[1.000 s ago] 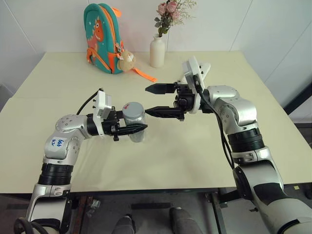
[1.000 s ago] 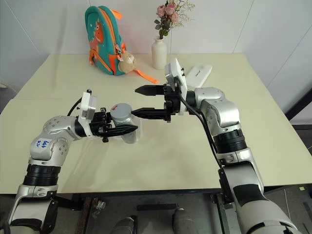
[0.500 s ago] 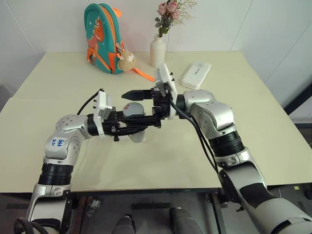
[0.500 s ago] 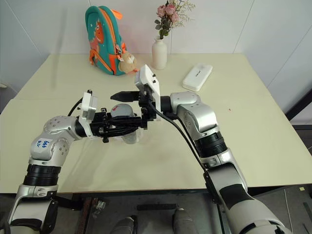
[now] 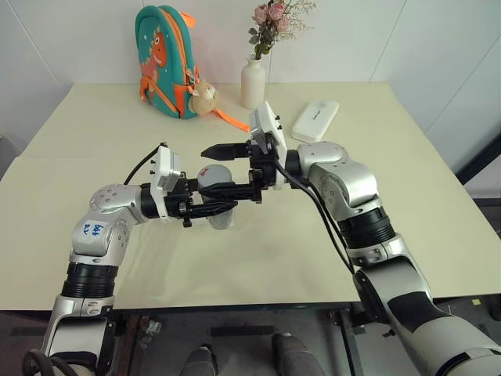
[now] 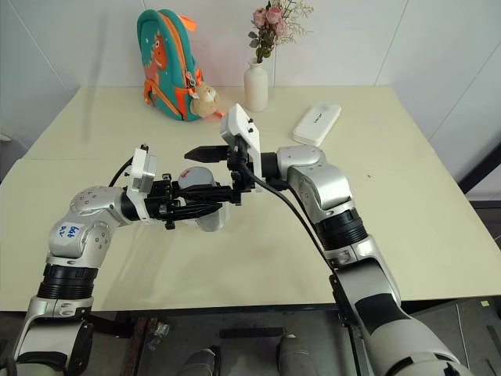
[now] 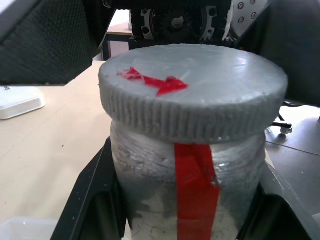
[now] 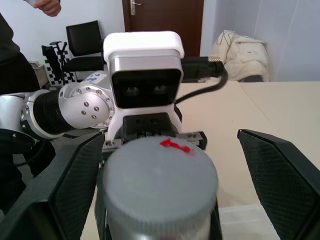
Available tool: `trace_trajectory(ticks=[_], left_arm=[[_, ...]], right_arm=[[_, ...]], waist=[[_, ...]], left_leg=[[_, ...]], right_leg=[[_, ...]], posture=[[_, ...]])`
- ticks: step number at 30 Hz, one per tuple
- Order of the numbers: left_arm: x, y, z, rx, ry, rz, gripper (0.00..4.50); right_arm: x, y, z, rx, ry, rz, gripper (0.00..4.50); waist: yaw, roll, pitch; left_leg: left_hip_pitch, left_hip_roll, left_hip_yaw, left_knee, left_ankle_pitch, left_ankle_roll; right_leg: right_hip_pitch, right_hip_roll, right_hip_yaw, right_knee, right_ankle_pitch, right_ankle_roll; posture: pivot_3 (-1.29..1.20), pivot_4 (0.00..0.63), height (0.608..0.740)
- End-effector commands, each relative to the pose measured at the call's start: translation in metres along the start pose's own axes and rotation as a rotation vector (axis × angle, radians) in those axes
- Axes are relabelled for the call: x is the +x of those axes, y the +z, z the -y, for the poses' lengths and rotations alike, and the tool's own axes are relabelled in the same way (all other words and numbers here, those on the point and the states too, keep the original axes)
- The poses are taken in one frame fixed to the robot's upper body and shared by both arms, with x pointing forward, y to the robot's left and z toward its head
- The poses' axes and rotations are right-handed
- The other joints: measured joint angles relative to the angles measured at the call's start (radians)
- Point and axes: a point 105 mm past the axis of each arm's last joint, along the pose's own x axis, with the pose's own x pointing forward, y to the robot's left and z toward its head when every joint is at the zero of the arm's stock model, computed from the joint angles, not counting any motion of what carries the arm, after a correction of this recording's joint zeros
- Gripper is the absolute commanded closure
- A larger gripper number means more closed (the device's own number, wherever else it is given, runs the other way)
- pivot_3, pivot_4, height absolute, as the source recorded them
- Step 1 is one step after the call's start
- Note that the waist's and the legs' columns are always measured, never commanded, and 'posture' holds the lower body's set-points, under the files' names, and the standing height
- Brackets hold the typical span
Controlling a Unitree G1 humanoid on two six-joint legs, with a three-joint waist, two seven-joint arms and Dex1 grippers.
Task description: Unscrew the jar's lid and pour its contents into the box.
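My left gripper [image 5: 228,205] is shut on the jar [image 7: 190,185], a cloudy grey cylinder with a red stripe, and holds it upright above the table [image 5: 274,251]. The grey lid [image 5: 213,174] sits on the jar, with a red mark on its top. My right gripper [image 5: 205,171] reaches in from the right. It is open, with one finger on each side of the lid and apart from it. The cloudy wall hides the contents. A pale translucent corner low beside the jar looks like the box [image 7: 22,227].
A teal backpack [image 5: 167,63] and a white vase of flowers [image 5: 253,82] stand at the table's far edge. A white oblong case [image 5: 315,121] lies at the back right. A person's hand [image 8: 47,6] and a black chair [image 8: 82,42] show beyond the table.
My right gripper has swung left from beside the jar until its open fingers straddle the lid. My left gripper and the jar have stayed still.
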Motion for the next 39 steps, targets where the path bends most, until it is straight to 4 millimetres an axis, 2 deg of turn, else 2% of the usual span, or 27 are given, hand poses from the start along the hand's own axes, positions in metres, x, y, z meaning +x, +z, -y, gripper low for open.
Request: trace_trajectory(ticks=[1,20,39], left_arm=[[0.000,0.010,0.003,0.034,-0.011,0.031,2.42],[0.000,0.011,0.002,0.040,-0.009,0.028,2.42],[-0.002,0.012,0.001,0.044,-0.002,0.025,2.42]], right_arm=[[-0.006,0.015,-0.001,-0.048,0.004,0.039,0.02],[-0.017,0.011,-0.001,-0.038,0.014,0.034,0.02],[-0.032,0.009,0.011,-0.044,-0.043,0.020,0.02]], waist=[[-0.001,0.000,0.000],[0.000,0.000,0.000],[0.000,0.000,0.000]], left_leg=[[0.000,0.000,0.000,0.000,0.000,0.000],[0.000,0.000,0.000,0.000,0.000,0.000],[0.000,0.000,0.000,0.000,0.000,0.000]], right_leg=[[0.000,0.000,0.000,0.000,0.000,0.000],[0.000,0.000,0.000,0.000,0.000,0.000],[0.000,0.000,0.000,0.000,0.000,0.000]], posture=[[0.00,0.150,0.740],[0.00,0.150,0.740],[0.00,0.150,0.740]])
